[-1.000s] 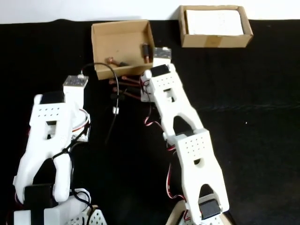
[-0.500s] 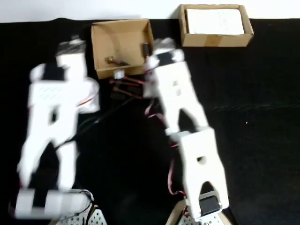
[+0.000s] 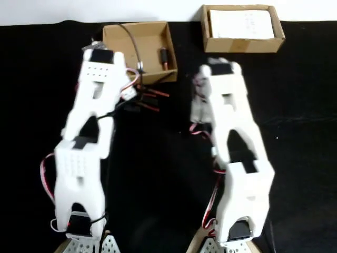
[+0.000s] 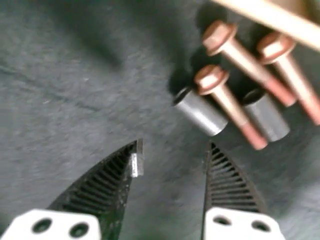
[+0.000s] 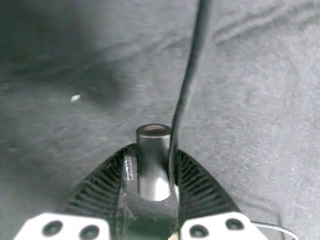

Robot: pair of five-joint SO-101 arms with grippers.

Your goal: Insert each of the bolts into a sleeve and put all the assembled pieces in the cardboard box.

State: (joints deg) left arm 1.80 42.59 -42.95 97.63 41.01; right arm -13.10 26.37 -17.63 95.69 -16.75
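Sleeve (image 5: pixel 152 167) sits clamped in your right pincer (image 5: pixel 154 152); your left pincer (image 4: pixel 175 146) is apart, near the bolts (image 4: pixel 227 102).

White arms over a black table (image 3: pixel 295 132), with copper-toned bolts (image 4: pixel 235 47).
The left arm (image 3: pixel 89 132) and right arm (image 3: pixel 239 142) are white, trailing red and black wires (image 3: pixel 46 176). The loose sleeves (image 4: pixel 200 111) are dull grey with a pale sheen. The left pincer (image 4: pixel 172 162) and right pincer (image 5: pixel 152 170) are black with fine ridged lines, on white bases. The sleeve (image 5: pixel 152 150) in the right pincer is dark grey, beside a black cable (image 5: pixel 187 85). The cardboard box (image 3: pixel 113 39) is plain tan; the second box (image 3: pixel 239 46) holds a white sheet.
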